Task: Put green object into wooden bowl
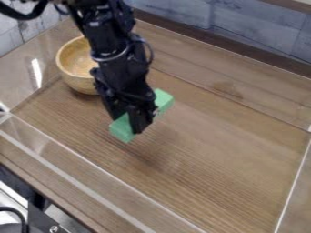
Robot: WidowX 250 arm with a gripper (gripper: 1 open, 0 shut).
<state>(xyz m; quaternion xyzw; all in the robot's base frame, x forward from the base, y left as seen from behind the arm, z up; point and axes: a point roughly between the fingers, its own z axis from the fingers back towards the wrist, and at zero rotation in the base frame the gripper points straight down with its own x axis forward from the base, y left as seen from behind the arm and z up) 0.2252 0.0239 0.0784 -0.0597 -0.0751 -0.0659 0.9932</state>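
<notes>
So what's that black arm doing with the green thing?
The arm's gripper is clamped on a green block and holds it just above the wooden table. A wooden bowl sits empty behind it toward the left, apparently where the block is headed. The block isn't in the bowl yet.
</notes>
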